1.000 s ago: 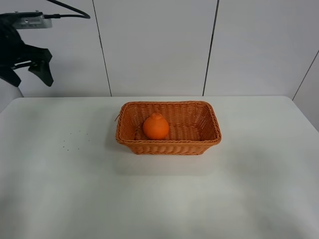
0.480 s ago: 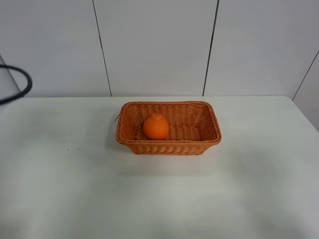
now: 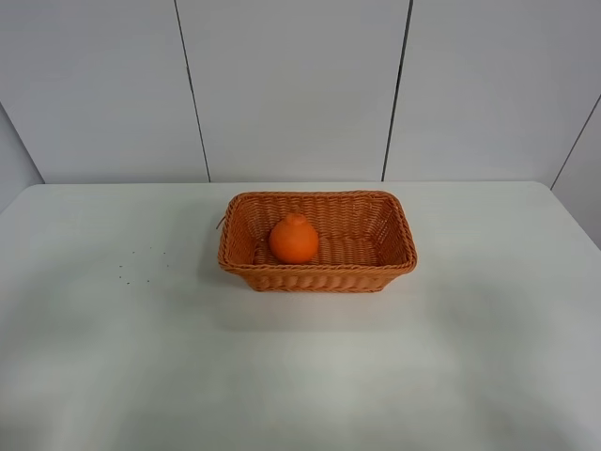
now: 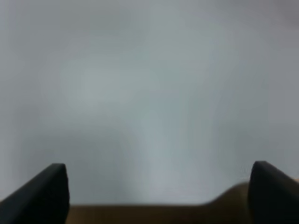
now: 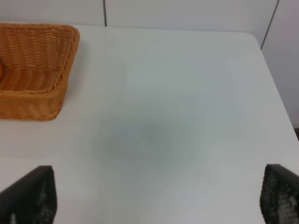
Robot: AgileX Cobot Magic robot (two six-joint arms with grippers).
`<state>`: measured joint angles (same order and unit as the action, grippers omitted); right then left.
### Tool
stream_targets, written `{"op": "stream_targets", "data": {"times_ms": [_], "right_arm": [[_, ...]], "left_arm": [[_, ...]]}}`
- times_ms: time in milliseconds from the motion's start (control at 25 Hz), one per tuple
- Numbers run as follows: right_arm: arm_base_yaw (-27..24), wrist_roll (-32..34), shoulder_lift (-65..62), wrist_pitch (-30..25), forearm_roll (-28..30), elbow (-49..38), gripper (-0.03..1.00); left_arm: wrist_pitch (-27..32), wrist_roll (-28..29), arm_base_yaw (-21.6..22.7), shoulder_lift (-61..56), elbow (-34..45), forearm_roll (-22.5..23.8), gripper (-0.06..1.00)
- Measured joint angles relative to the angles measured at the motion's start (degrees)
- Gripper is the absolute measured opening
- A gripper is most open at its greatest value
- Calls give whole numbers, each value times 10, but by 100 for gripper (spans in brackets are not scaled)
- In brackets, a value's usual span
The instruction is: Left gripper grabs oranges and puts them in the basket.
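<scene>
The orange (image 3: 293, 239) sits inside the wicker basket (image 3: 317, 273) at the middle of the white table, toward the basket's left half. Neither arm shows in the exterior high view. In the left wrist view my left gripper (image 4: 159, 193) is open and empty, its two black fingertips (image 4: 46, 191) wide apart before a blurred pale surface; neither orange nor basket shows there. In the right wrist view my right gripper (image 5: 154, 196) is open and empty above bare table, to the right of the basket (image 5: 37, 74).
The white table (image 3: 141, 357) ends at a white panelled wall (image 3: 291, 85) behind the basket. A few small dark specks (image 3: 141, 263) lie left of the basket. The table's right edge shows in the right wrist view (image 5: 275, 88).
The left arm, seen at the upper left one second ago, has withdrawn left out of the exterior view; only its cable showed half a second ago. Orange and basket have not moved.
</scene>
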<state>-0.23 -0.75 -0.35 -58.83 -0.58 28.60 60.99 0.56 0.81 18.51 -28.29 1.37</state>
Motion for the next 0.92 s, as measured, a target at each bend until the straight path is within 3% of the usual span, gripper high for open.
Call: {"op": "stream_targets", "data": {"times_ms": [360,920], "right_arm": [[0,0,0,0,0,0,69],[0,0,0,0,0,0,69]], "left_arm": [[-4,1,0,-177,1,0,88],[-4,5,0,-188,1,0,88]]}}
